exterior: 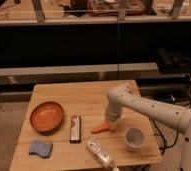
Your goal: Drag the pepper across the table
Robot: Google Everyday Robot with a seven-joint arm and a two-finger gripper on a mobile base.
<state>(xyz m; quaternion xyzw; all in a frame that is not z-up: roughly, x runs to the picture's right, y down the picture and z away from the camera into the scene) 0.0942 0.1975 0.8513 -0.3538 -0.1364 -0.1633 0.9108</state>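
Note:
An orange pepper (pixel 100 129) lies on the wooden table (pixel 84 97), near the middle of its front half. My gripper (pixel 110 126) points down at the pepper's right end, at the tip of the white arm (pixel 139 104) that reaches in from the right. The gripper touches or sits right over the pepper's right end.
An orange bowl (pixel 46 115) stands at the left. A dark-edged pale flat bar (pixel 75 128) lies left of the pepper. A blue sponge (pixel 40 148) is at the front left, a lying bottle (pixel 99 152) at the front, a white cup (pixel 134 137) at the right.

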